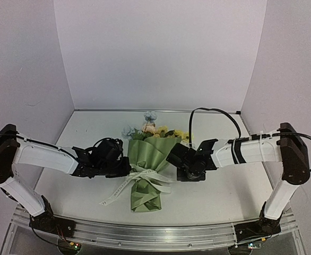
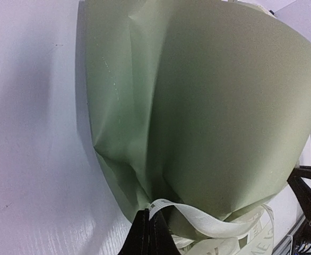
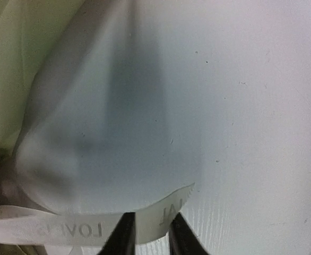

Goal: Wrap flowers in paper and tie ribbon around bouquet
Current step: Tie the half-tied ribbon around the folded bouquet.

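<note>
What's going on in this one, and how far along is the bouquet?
The flowers are already wrapped: the bouquet lies on the table in its green paper, blooms pointing away from the arms. The ribbon circles its narrow waist, ends trailing loose. The left gripper has its jaws shut on the ribbon beside the waist. The right gripper, on the other side, has its jaws slightly apart with a lettered ribbon end between them. Whether the knot is done is unclear.

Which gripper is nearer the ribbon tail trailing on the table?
Left. The left gripper is just beyond the ribbon tail; the right gripper is across the bouquet.
</note>
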You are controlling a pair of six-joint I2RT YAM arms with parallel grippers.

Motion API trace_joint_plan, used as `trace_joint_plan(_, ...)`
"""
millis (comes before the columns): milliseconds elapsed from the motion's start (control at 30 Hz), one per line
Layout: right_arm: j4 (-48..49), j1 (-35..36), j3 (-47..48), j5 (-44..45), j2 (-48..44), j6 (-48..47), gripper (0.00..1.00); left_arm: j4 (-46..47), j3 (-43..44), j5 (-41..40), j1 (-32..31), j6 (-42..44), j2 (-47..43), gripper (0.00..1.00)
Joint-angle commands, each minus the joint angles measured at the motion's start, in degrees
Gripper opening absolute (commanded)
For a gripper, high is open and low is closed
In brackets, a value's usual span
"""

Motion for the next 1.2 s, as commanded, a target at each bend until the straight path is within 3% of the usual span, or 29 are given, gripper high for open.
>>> trace_joint_plan(0,-0.16,-0.33,-2.80,0.21,-6.82,-0.97,0.40,0.90,4.05,0.16,0.27,-1.81,1.26,0.00)
trace_joint_plan(200,9.79,3.21,-9.33,-5.11,-13.99,-8.66,0.56,-1.14,4.95,0.91,0.31,-2.48,1.59,0.00)
trace_joint_plan(400,14.57,9.37,-6.54,-8.23,-5.40,-14.03,0.55,-2.49,5.76,1.16,0.27,-2.32,2.10,0.00)
trace_joint_plan(733,21.86,10.21,-7.55,-9.11,0.70,-15.12,0.57,-4.15,6.47,1.19,0.27,-1.84,2.04,0.00)
trace_joint_plan(1000,21.99,10.21,-7.44,-3.17,2.87,-13.37,0.46,-4.91,6.72,0.76,0.27,-1.67,1.64,0.00)
trace_joint_plan(1167,20.91,10.21,-8.09,1.62,0.38,-12.04,0.21,-5.27,6.56,0.39,0.27,-1.55,1.29,0.00)
